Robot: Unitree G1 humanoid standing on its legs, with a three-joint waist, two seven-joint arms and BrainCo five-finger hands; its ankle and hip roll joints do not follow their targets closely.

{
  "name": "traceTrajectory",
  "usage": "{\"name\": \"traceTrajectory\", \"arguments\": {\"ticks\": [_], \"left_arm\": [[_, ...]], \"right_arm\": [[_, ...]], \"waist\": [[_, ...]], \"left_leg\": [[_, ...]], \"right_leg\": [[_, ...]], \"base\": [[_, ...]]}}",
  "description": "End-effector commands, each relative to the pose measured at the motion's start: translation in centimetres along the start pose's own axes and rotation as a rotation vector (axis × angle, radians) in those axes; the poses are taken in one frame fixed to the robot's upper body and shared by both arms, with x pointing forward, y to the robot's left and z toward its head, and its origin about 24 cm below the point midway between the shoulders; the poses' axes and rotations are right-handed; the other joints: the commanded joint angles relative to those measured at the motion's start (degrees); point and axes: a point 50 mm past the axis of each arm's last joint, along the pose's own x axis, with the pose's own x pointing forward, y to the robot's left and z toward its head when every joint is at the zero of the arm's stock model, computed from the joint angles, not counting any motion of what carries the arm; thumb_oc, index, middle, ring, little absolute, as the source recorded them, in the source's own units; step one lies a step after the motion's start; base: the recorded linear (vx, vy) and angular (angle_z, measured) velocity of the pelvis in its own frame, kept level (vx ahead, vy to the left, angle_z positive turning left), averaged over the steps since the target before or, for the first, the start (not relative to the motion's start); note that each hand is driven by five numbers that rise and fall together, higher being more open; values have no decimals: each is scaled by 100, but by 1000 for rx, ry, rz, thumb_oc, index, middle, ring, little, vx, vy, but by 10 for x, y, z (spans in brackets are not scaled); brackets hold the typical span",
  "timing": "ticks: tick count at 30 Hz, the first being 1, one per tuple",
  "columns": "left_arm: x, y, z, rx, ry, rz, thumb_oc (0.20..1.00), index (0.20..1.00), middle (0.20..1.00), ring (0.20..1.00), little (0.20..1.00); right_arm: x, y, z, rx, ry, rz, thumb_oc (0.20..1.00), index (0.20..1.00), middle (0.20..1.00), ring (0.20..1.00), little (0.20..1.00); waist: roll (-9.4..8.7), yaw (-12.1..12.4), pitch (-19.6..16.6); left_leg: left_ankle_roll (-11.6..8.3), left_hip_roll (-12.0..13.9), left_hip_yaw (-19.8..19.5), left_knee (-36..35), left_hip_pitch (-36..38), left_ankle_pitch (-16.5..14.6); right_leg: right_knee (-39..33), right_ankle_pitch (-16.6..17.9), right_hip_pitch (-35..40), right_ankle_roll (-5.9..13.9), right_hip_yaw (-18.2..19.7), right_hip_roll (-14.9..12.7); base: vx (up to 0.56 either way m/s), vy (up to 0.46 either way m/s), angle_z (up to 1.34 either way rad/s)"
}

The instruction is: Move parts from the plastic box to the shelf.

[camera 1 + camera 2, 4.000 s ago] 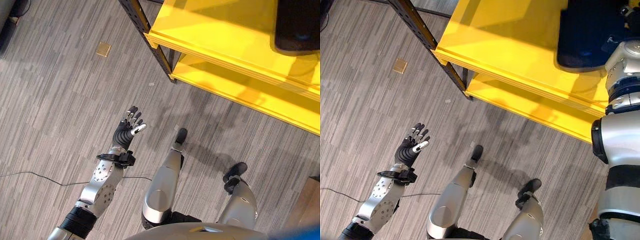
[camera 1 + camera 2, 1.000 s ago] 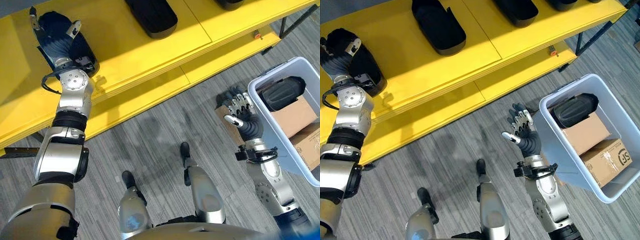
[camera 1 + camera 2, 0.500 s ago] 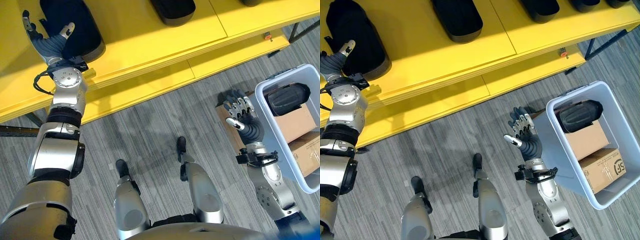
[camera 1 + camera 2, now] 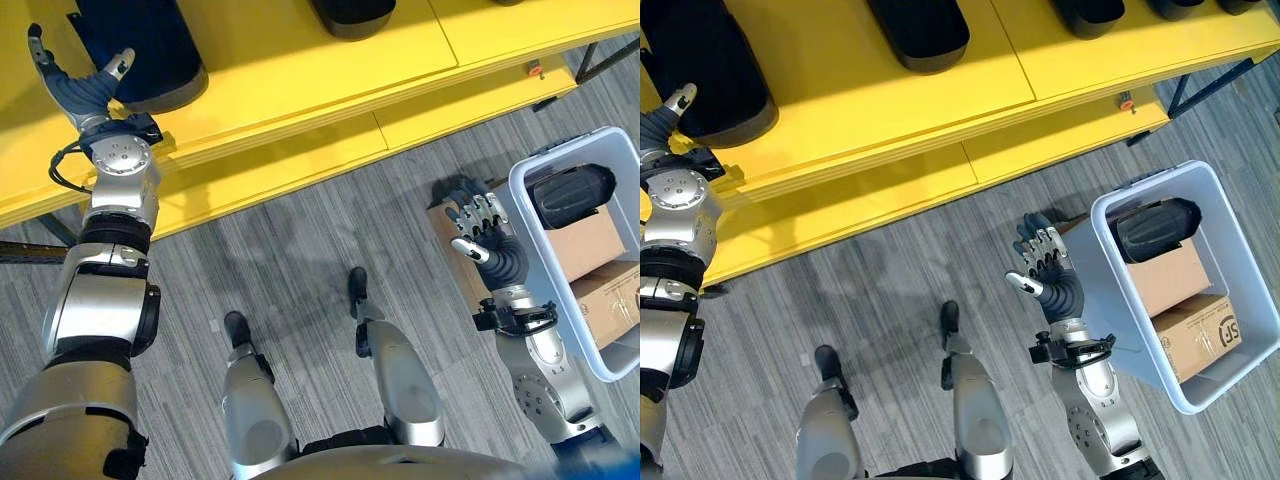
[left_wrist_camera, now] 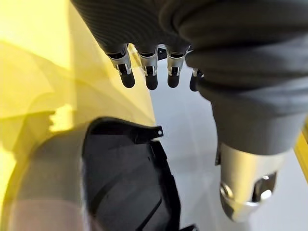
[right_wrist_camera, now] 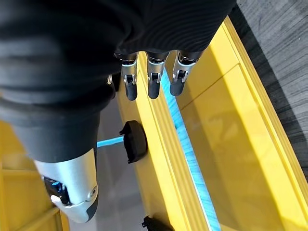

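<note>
A large black moulded part (image 4: 140,40) rests on the yellow shelf (image 4: 300,80), at its left end. My left hand (image 4: 85,92) hovers just in front of that part, open, fingers spread and holding nothing. Its wrist view has straight fingers (image 5: 150,67) above the black part (image 5: 130,183). The pale plastic box (image 4: 1120,300) stands on the floor at the right. Inside it lies another black part (image 4: 570,193). My right hand (image 4: 487,235) is raised beside the box's left wall, open and empty.
More black parts (image 4: 920,30) (image 4: 1090,12) sit further along the shelf's top board. Two cardboard cartons (image 4: 590,235) (image 4: 610,295) fill the rest of the plastic box. A lower yellow board (image 4: 300,165) runs under the top one, above grey striped carpet (image 4: 300,250).
My left hand has moved to the black part on the shelf and stays open beside it. The camera has shifted. My right hand stays open by the box.
</note>
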Motion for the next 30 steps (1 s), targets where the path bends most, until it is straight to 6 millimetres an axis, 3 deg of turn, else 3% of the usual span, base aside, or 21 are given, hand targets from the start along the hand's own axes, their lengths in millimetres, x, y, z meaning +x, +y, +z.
{"name": "traceTrajectory", "arguments": {"ticks": [1,10,11,15,19,20,23,30], "left_arm": [[23,22,31,-3,-110,48,1000,1000,1000,1000,1000],[23,12,34,38,-115,-1,1000,1000,1000,1000,1000],[23,12,34,34,-112,1,1000,1000,1000,1000,1000],[26,15,35,43,-104,23,1000,1000,1000,1000,1000],[34,22,44,76,-121,49,1000,1000,1000,1000,1000],[40,31,48,103,-121,74,1000,1000,1000,1000,1000],[47,48,49,87,-85,131,1000,1000,1000,1000,1000],[53,61,50,189,-72,151,1000,1000,1000,1000,1000]], "right_arm": [[2,2,24,12,-133,32,1000,1000,1000,1000,1000],[1,2,28,3,-147,41,1000,1000,1000,1000,1000],[1,2,28,5,-147,40,1000,1000,1000,1000,1000],[0,0,30,1,-153,35,1000,1000,1000,1000,1000],[-1,-1,33,-2,-167,32,1000,1000,1000,1000,1000],[-1,-2,35,-4,-171,34,1000,1000,1000,1000,1000],[-4,-4,35,2,-169,20,1000,1000,1000,1000,1000],[-8,-5,39,-6,-172,35,1000,1000,1000,1000,1000]], "waist": [[-321,27,-127],[-367,-39,4],[-351,-39,-3],[-389,-51,17],[-423,-89,15],[-448,-112,9],[-483,-112,-6],[-513,-132,-25]], "left_leg": [[2,347,-465,713,-699,-159],[39,351,-506,908,-993,-226],[-11,373,-539,946,-961,-389],[3,389,-572,1041,-1099,-434],[6,404,-604,1141,-1262,-479],[10,415,-625,1194,-1355,-498],[18,427,-673,1284,-1506,-547],[25,406,-703,1390,-1682,-595]], "right_leg": [[480,-769,459,566,48,-487],[520,-745,252,565,71,-483],[535,-858,295,599,84,-461],[552,-850,212,599,85,-441],[559,-839,119,604,73,-412],[562,-834,61,615,80,-389],[553,-835,7,622,56,-368],[526,-809,-60,624,43,-347]], "base": [[0,0,0],[8,5,-1],[84,16,-3],[26,4,-2],[8,0,0],[0,0,0],[35,-2,-3],[9,5,2]]}}
